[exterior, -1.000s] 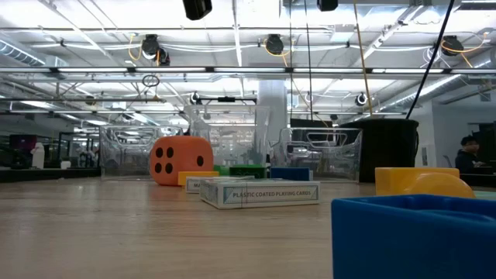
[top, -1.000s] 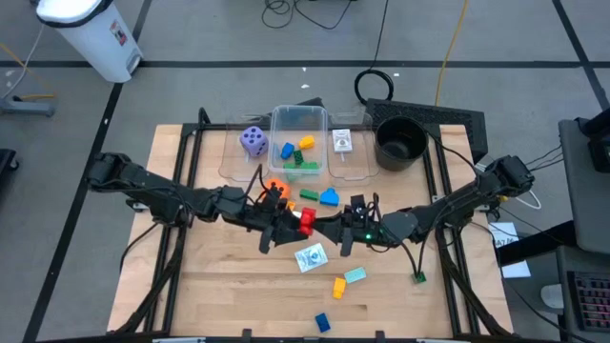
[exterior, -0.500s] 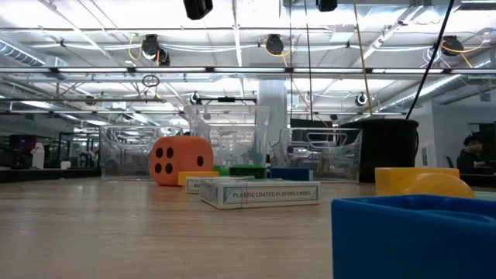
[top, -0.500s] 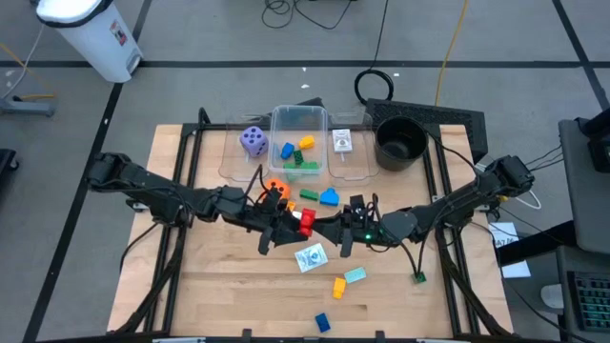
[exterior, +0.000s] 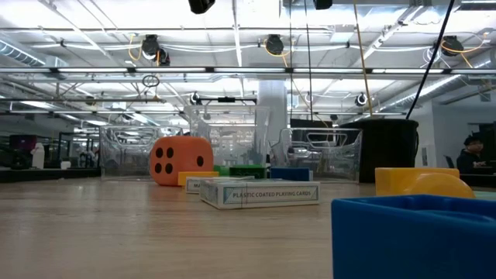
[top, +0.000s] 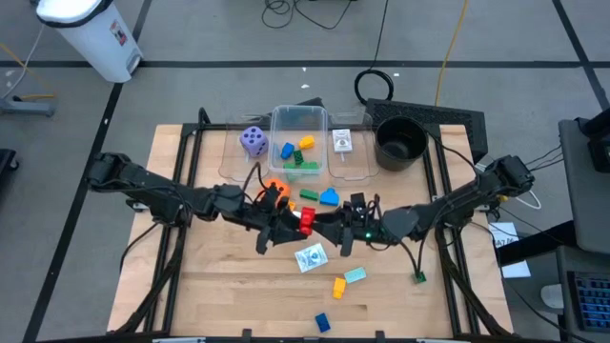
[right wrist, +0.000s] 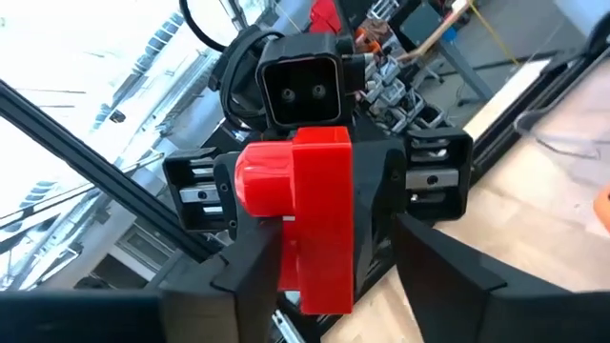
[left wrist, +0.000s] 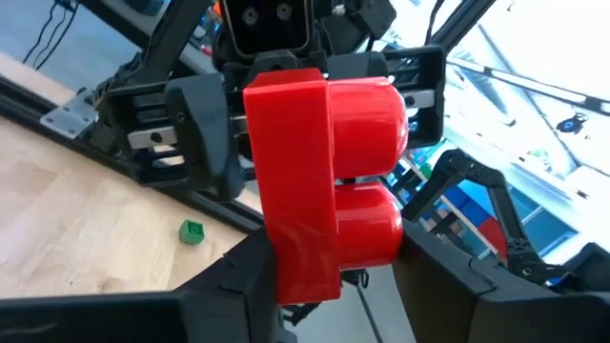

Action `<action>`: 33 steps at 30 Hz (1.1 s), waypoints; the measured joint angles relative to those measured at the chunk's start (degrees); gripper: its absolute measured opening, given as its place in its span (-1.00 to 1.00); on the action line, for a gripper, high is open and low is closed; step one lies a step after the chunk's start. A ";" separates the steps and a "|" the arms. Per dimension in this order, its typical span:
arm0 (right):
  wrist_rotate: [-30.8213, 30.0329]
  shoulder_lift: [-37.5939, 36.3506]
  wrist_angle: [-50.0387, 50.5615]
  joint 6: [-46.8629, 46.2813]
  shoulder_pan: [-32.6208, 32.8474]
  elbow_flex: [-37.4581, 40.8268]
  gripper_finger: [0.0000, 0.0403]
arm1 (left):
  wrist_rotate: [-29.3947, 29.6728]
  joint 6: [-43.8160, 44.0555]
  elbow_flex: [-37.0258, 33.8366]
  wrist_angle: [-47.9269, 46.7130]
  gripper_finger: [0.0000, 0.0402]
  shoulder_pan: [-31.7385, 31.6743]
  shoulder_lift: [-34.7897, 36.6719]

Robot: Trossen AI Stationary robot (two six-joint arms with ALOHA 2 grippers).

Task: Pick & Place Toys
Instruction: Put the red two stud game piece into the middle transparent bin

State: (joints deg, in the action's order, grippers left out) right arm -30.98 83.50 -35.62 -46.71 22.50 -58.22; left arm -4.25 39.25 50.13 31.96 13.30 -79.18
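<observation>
A red two-stud block point(top: 305, 221) hangs above the middle of the table between my two grippers, which face each other. My left gripper point(top: 292, 224) comes from the table's left and is shut on it; the block fills the left wrist view point(left wrist: 324, 181). My right gripper point(top: 330, 228) comes from the right, open, with its fingers on either side of the block point(right wrist: 305, 219); a gap shows beside the block's flat side. An orange die point(top: 274, 190) and a card pack point(top: 311, 257) rest on the table. My left gripper pinches the red block between its two fingers, one on the flat underside point(left wrist: 281, 257) and one on the stud tops point(left wrist: 389, 238). The fingers lie level, coming from the table's left. The block is lifted clear of the table, its studs pointing sideways.
A clear tub point(top: 301, 116) with several blocks, a purple die point(top: 253, 141), a white card pack point(top: 342, 142) and a black pot point(top: 400, 141) stand at the back. Green point(top: 309, 194), blue point(top: 329, 197), yellow point(top: 338, 286), teal point(top: 355, 275) and blue point(top: 322, 322) blocks lie loose.
</observation>
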 joint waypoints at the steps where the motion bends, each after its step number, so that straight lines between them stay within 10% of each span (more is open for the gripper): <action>1: 0.06 -0.27 0.04 0.58 -0.20 0.00 -0.02 | 0.00 -0.06 0.00 0.56 -0.14 -0.19 0.00; 20: 2.41 -11.54 13.69 18.80 -6.70 -0.01 0.27 | -0.76 -0.19 0.00 -1.71 -0.25 -14.58 1.87; 33: 2.80 -25.48 37.68 25.99 -14.30 -0.02 0.27 | -2.97 0.27 -0.02 -11.27 -0.96 -36.66 1.46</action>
State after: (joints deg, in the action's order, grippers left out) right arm -28.18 58.02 2.07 -20.72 8.20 -58.24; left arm -7.22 39.52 50.11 20.69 -23.35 -77.71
